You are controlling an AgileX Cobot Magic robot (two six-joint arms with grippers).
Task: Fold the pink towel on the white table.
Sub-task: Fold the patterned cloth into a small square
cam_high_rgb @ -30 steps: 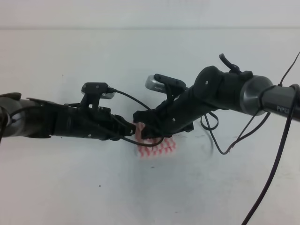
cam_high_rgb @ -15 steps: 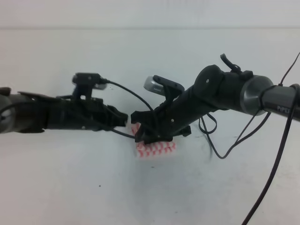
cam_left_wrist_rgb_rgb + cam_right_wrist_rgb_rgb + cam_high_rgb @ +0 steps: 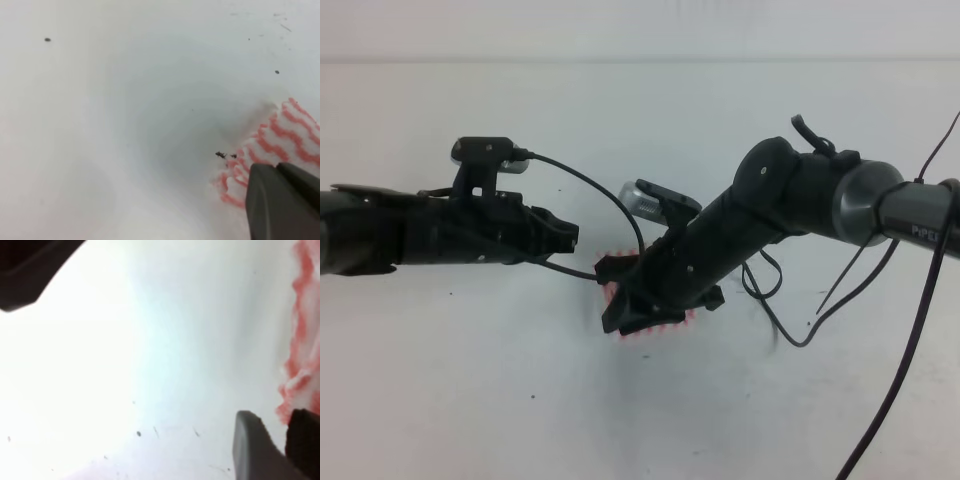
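Observation:
The pink towel point(image 3: 665, 327) lies on the white table point(image 3: 470, 380), small and mostly hidden under my right gripper point(image 3: 610, 300); only its pink-and-white wavy edges show. The right gripper rests low over it, jaws open. In the right wrist view the towel's edge point(image 3: 300, 340) runs down to the gripper's tips point(image 3: 280, 420). My left gripper point(image 3: 570, 238) is shut and empty, to the left of the towel and apart from it. In the left wrist view its tips point(image 3: 276, 169) sit over the near edge of the towel point(image 3: 280, 137).
Black cables point(image 3: 790, 320) hang from the right arm down to the table right of the towel. The left arm's cable point(image 3: 590, 190) arcs toward the right gripper. Tiny dark specks point(image 3: 47, 39) dot the table.
The left gripper has pulled back to the left, away from the towel. The right gripper has moved down and left over the towel, covering more of it.

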